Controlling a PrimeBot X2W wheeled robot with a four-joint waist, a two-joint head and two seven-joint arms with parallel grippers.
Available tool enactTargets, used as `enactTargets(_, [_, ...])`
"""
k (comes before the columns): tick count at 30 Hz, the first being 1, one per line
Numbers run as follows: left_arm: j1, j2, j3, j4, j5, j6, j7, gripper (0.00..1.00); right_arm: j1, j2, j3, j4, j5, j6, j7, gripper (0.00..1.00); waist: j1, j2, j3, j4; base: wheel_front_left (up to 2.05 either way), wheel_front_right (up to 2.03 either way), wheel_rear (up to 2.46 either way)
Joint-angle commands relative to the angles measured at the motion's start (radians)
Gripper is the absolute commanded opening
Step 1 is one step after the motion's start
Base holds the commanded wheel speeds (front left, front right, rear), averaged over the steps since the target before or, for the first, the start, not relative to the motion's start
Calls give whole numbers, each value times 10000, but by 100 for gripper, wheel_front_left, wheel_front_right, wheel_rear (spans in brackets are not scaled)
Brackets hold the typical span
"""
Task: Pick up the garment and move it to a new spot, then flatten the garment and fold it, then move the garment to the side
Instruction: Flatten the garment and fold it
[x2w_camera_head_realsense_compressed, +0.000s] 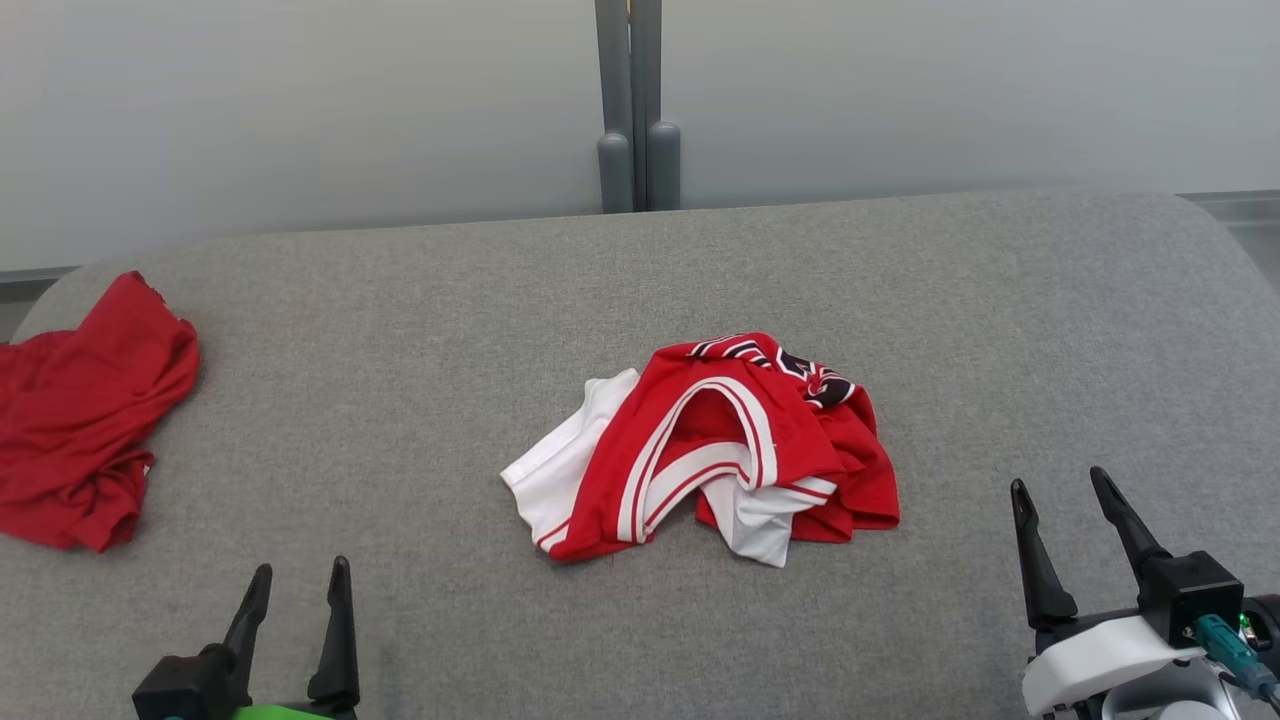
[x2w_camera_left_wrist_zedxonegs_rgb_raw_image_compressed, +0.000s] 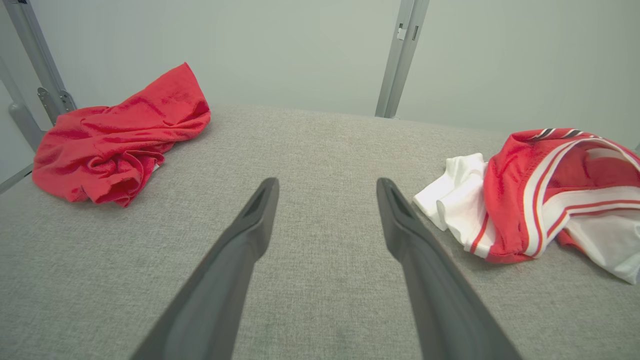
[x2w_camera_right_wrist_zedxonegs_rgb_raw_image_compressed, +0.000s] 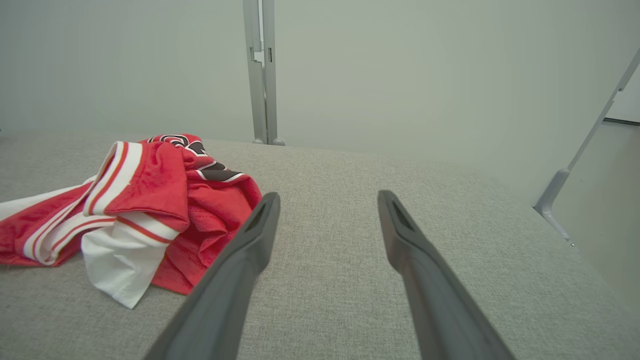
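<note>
Task judged not begun: crumpled red-and-white jersey garment lies unfolded on grey fabric surface; left tool at its 8 o'clock, right tool at 3 o'clock, both spread, empty.

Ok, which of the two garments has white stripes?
The crumpled jersey in the middle of the grey surface: red with white panels and striped bands. The other garment, bunched at the robot's left, is plain red.

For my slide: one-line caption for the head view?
Crumpled red-and-white jersey centred on grey fabric surface, red garment far left, left gripper and right gripper open near the front edge.
</note>
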Motion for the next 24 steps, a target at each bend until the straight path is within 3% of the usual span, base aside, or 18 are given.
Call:
enactTargets(1, [-19, -34, -76, 10, 80, -34, -33, 100, -12, -14, 18, -4, 24, -7, -31, 100, 0, 0, -5, -27, 0, 0, 0])
enactTargets(7, [-588, -16, -1065, 138, -295, -36, 511, 100, -138, -127, 137, -131, 56, -7, -31, 100, 0, 0, 88, -204, 0, 0, 0])
enactTargets(13, [-1411, -472, -1547, 384, -1350, 17, 2448, 100, -298, -146, 213, -351, 74, -7, -31, 100, 0, 0, 505, -419, 0, 0, 0])
enactTargets(18, [-2205, -759, -1744, 931, -2238, 572, 3973, 100, -502, -76, 235, -402, 35, -7, -31, 100, 0, 0, 875, -655, 0, 0, 0])
enactTargets(24, [-2568, -807, -2038, 1582, -2584, 1010, 4827, 100, -590, 55, 251, -375, 84, -7, -31, 100, 0, 0, 1037, -944, 0, 0, 0])
